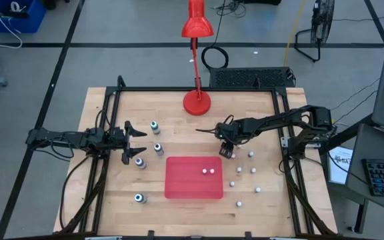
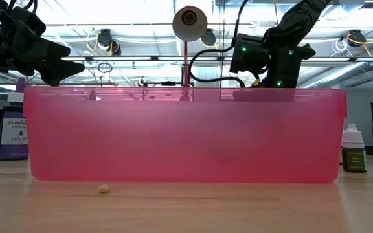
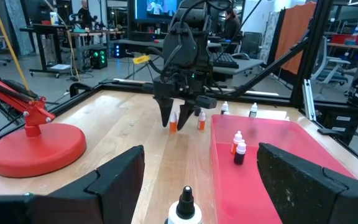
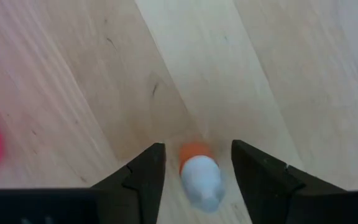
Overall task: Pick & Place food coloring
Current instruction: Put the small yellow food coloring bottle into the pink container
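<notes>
A wooden worktop (image 1: 179, 123) carries a red tray (image 1: 193, 178) and a red lamp (image 1: 197, 101). The right claw (image 4: 197, 163) points down near the tray's far right corner, its fingers apart on either side of an orange bottle (image 4: 199, 173) with a white cap, not touching it. Two bottles (image 1: 209, 171) stand in the tray, others are scattered on both sides. The left claw (image 1: 137, 141) hovers open on the left, among dark-tipped bottles (image 1: 155, 126).
</notes>
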Robot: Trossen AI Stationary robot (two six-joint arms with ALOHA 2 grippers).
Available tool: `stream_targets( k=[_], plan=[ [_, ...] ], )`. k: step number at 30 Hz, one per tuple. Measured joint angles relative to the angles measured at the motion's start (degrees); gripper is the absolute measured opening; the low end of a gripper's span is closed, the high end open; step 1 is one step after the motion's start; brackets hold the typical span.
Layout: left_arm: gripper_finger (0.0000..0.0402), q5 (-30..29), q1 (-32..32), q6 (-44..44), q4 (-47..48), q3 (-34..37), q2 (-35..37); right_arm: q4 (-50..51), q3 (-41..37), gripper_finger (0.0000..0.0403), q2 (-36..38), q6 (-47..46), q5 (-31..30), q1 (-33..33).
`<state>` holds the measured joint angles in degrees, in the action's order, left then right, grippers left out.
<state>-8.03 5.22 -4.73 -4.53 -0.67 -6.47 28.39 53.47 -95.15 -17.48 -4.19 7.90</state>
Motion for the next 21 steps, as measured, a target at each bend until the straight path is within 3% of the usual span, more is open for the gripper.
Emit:
stream_targets(
  k=[8,15,21],
  plan=[
    [0.0306,0.0,0.02,-0.01,0.01,0.0,0.0,0.54,0.0,0.0057,0.09,2.53,0.02,-0.02],
    [0.0306,0.0,0.0,-0.02,-0.01,0.0,0.01,1.77,1.94,0.0056,3.77,3.39,-0.12,-2.04],
    [0.0306,0.0,0.02,0.0,-0.05,0.0,0.01,7.39,12.38,0.0056,5.64,3.07,-3.83,-8.48]
  ],
)
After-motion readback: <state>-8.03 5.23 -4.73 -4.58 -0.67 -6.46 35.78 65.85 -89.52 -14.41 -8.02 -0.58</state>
